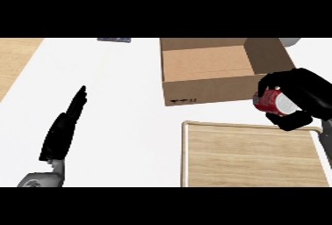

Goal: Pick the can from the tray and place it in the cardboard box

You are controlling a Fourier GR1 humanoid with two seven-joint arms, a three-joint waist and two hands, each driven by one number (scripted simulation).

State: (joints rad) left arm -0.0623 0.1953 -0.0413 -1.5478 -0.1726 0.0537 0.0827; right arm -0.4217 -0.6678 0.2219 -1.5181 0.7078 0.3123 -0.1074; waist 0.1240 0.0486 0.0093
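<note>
Left hand (63, 129) just sits low on the left, fingers straight, holding nothing. Right hand (304, 88) is curled round the red can (271, 102), over the tray's (185, 154) far edge, beside the cardboard box (207, 90). The can's probably light, stiff and slick, so grabbing its sides looks right.

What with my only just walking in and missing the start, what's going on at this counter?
The robot's right hand is curled round a red can with a pale end, holding it by the near right corner of the open brown cardboard box, just beyond the far edge of the light wooden tray. The can is not yet in the box. The left hand rests open at the left, over the white counter, holding nothing.
</note>
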